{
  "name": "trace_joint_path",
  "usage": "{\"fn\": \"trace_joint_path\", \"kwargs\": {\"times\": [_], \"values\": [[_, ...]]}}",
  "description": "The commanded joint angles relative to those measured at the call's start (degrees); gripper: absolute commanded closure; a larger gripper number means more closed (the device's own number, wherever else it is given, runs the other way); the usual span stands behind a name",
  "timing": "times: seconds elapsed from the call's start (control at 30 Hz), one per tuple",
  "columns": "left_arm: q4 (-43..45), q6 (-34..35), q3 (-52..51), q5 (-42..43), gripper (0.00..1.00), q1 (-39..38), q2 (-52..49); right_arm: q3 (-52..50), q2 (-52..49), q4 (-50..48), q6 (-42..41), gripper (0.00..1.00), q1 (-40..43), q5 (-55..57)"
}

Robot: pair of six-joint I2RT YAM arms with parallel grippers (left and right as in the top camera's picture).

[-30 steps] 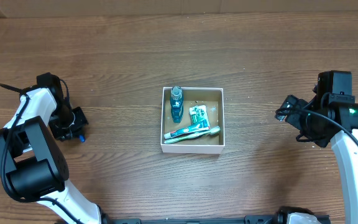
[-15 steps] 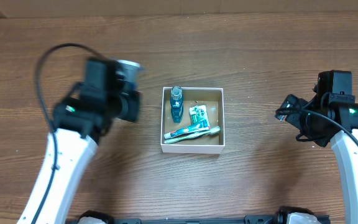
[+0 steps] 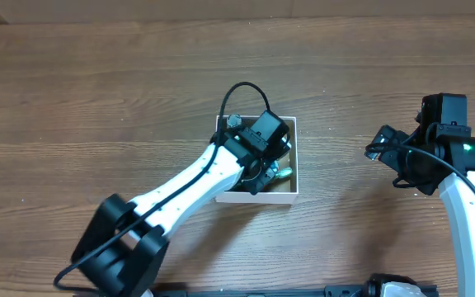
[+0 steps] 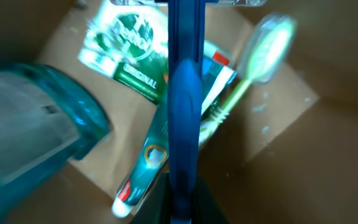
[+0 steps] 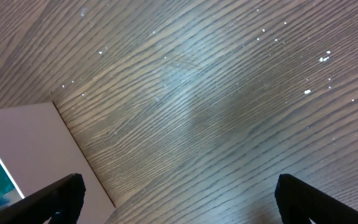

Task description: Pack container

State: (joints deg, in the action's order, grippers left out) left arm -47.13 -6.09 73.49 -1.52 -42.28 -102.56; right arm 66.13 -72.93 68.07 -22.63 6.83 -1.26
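Overhead: the container [image 3: 293, 196] sits at the middle of the table [image 3: 138, 82]. The left arm reaches across its left wall, and the left gripper [image 3: 264, 158] hangs over the inside, hiding most of the contents. Only a bit of the green toothbrush [image 3: 284, 172] shows by the right wall. The right gripper [image 3: 379, 149] is well apart from the container, off to the right above bare wood. Neither gripper's fingers can be read from here.

Left wrist: a thin blue strip [image 4: 184, 93] runs straight down the middle of the view. At the bottom centre the dark fingers of the left gripper [image 4: 182, 202] sit close together, pinched on it. Below the strip lies the brown floor of the container [image 4: 278, 143], with a teal bottle [image 4: 30, 130] on the left, a green packet [image 4: 126, 53] beside it, a tube [image 4: 146, 171] slanting under the strip and the toothbrush [image 4: 263, 46] to the right. The view is blurred.

Right wrist: the right gripper [image 5: 179, 196] has its fingertips [image 5: 61, 193] wide apart at the two lower corners, with nothing between them but table [image 5: 216, 93]. A white wall of the container [image 5: 30, 149] shows at the left edge.
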Motion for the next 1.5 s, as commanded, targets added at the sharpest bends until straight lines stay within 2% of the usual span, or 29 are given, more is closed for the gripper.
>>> {"fn": "trace_joint_path", "kwargs": {"times": [0.0,0.03,0.1,0.3,0.43,0.53,0.6,0.73,0.77,0.8,0.9,1.0,1.17,1.3,1.47], "values": [[0.15,-0.81,0.24,-0.63,0.68,-0.07,-2.54,-0.09,0.15,-0.31,0.15,0.0,0.37,-0.02],[0.22,-0.81,0.46,-1.25,0.68,-0.07,-2.32,-0.09,0.15,-0.31,0.13,0.0,0.37,-0.02],[-0.98,-0.81,2.29,-3.58,0.61,-0.07,-1.68,-0.09,0.15,-0.33,0.15,0.0,0.37,-0.02],[-14.93,-0.07,19.63,-5.64,0.55,-0.11,5.53,-0.09,0.15,-0.96,0.17,0.0,0.37,0.02],[-20.37,5.55,25.79,-14.71,0.42,2.36,12.37,0.37,0.15,-4.87,4.17,0.0,0.24,-3.69],[-20.57,10.88,25.92,-15.1,0.21,12.02,18.93,2.14,0.13,-8.79,6.86,0.0,-0.57,-4.44],[-20.24,14.01,25.92,-12.61,0.13,20.39,21.09,3.41,0.0,-11.89,7.91,0.0,-1.64,-4.2],[-18.62,16.65,25.88,-2.34,0.12,38.38,19.89,5.6,-5.16,-16.02,9.94,0.0,-5.11,-1.31],[-18.6,16.68,25.88,-1.05,0.04,40.28,19.28,5.97,-6.75,-16.2,11.06,0.0,-6.08,-0.37],[-18.62,17.09,25.88,-0.28,0.0,42.1,18.43,6.25,-8.68,-16.68,11.65,0.0,-7.26,1.44],[-18.71,18.99,25.9,0.07,0.0,45.31,14.84,6.27,-13.73,-22.6,12.24,0.0,-9.4,3.08],[-18.69,17.97,25.9,-0.11,0.0,45.33,12.33,6.27,-13.77,-25.11,12.9,0.0,-9.4,1.33],[-21.86,16.13,25.73,0.04,0.0,45.2,13.9,6.27,-8.79,-19.3,10.38,0.0,-9.4,0.79],[-19.23,15.06,18.8,0.09,0.0,44.65,23.28,3.08,1.18,-19.32,7.41,0.0,-9.4,3.02],[-7.08,12.9,-4.55,0.07,0.0,42.93,46.27,-10.05,17.75,-23.78,7.43,0.0,-9.4,4.66]]}}
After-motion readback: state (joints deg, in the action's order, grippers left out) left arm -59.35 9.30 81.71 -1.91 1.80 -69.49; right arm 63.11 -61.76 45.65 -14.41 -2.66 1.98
